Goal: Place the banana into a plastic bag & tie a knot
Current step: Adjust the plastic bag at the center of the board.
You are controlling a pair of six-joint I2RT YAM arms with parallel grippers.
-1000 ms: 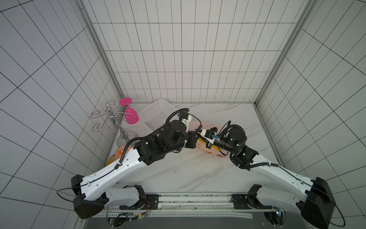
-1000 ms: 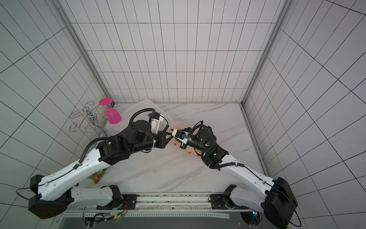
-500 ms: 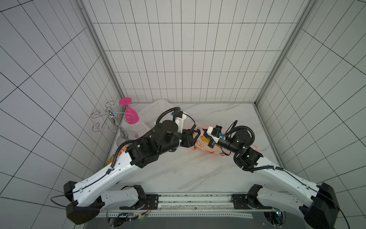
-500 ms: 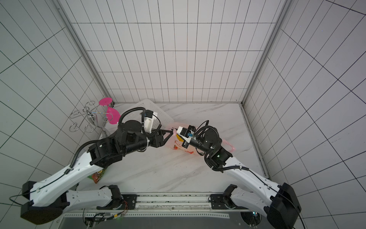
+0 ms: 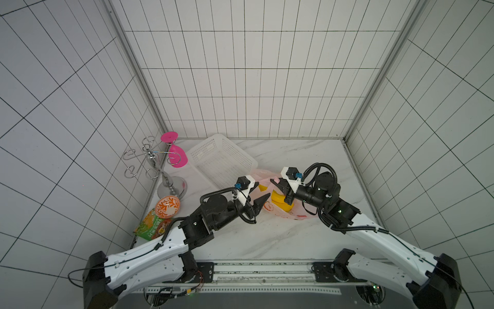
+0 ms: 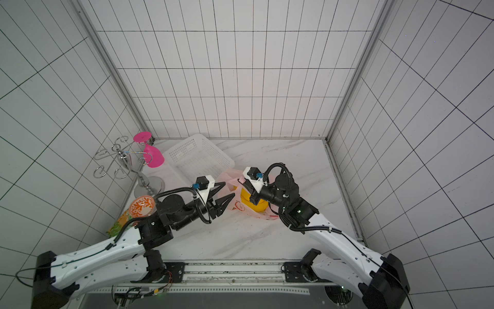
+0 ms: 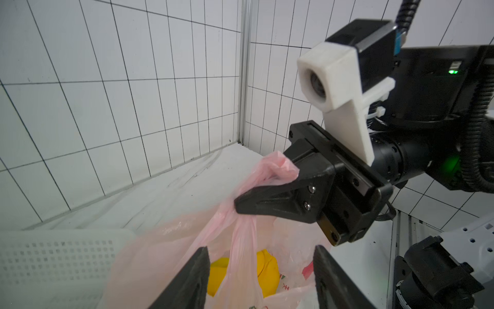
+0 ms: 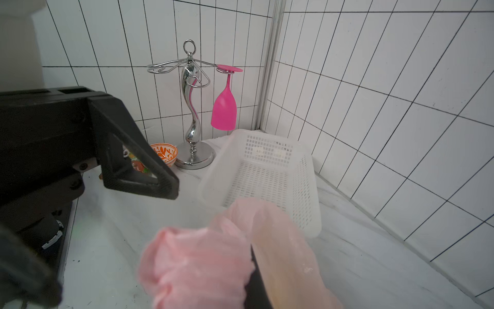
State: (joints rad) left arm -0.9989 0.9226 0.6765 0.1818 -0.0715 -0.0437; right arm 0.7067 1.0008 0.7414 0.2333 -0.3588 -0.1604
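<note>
Pink plastic bag [image 7: 165, 256] in right tool [image 7: 238, 206], left tool [image 7: 260, 250] (spread) seemingly clear

Before me the banana [image 5: 279, 200] lies in the plastic bag [image 5: 296, 214] on the surface [image 5: 267, 235]; the basket [image 5: 222, 160] stands behind it, the bowl [image 5: 167, 210] left.

Bright, even white light fills the scene, leaving only soft, faint shadows on the table [image 5: 267, 240]. In both top views the wall tiles [image 5: 254, 67] bow and stretch toward the edges. In the right wrist view the close plastic bag [image 8: 203, 267] is blurred, while the far corner is sharp.
</note>
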